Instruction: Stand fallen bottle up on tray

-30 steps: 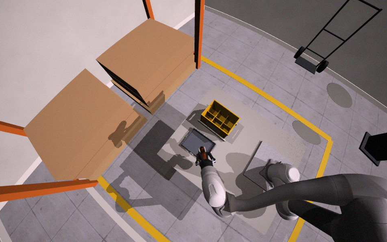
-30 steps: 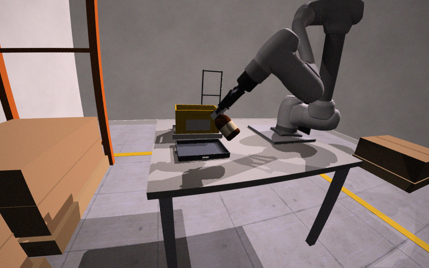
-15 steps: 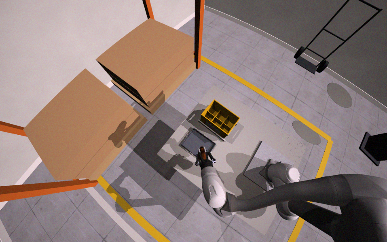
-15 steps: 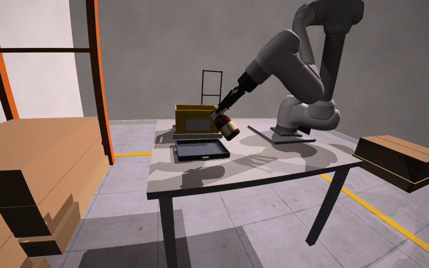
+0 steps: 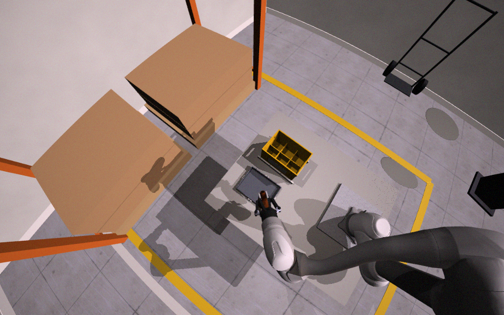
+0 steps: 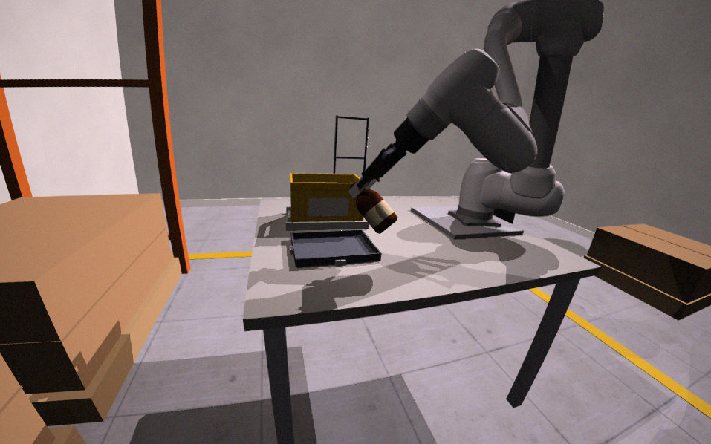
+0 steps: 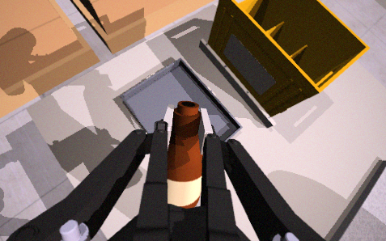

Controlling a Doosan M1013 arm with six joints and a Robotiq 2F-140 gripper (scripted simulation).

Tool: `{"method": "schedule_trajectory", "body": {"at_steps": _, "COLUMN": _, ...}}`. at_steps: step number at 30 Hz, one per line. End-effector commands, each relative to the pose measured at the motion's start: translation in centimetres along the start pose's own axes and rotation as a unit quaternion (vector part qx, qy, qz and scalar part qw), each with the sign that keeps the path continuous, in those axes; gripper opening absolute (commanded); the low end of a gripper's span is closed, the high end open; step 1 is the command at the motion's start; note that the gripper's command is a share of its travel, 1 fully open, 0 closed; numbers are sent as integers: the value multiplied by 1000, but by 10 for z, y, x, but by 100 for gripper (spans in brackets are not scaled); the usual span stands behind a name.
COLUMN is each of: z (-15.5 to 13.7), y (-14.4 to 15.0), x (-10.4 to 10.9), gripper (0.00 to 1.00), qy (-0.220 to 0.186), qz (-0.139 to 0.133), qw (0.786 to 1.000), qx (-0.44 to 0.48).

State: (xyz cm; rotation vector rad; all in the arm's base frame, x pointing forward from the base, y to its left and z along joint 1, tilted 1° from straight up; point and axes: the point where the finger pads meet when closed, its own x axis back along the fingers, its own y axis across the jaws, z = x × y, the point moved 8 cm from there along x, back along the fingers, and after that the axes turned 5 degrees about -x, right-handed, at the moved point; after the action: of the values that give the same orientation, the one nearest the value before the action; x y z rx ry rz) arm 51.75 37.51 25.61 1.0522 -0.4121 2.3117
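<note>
The brown glass bottle was pinched, tilted, by the black gripper; released thus above the dark tray below, toppling was judged likely.

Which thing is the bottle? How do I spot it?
Find the grey table with the yellow divided crate. Beside the crate, the black gripper holds a brown bottle with a cream label, tilted, above the table. Nothing else there is brown and round.
</note>
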Motion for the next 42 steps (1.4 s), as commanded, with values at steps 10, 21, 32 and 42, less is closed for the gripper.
{"method": "schedule_trajectory", "body": {"at_steps": 10, "z": 0, "y": 0, "x": 0, "gripper": 10, "qy": 0, "qz": 0, "qw": 1000, "qx": 0}}
{"method": "schedule_trajectory", "body": {"at_steps": 21, "z": 0, "y": 0, "x": 0, "gripper": 10, "qy": 2, "qz": 0, "qw": 1000, "qx": 0}}
{"method": "schedule_trajectory", "body": {"at_steps": 32, "z": -4, "y": 1, "x": -1, "gripper": 10, "qy": 21, "qz": -1, "qw": 1000, "qx": 0}}
{"method": "schedule_trajectory", "body": {"at_steps": 42, "z": -10, "y": 2, "x": -1, "gripper": 10, "qy": 49, "qz": 1, "qw": 999, "qx": 0}}
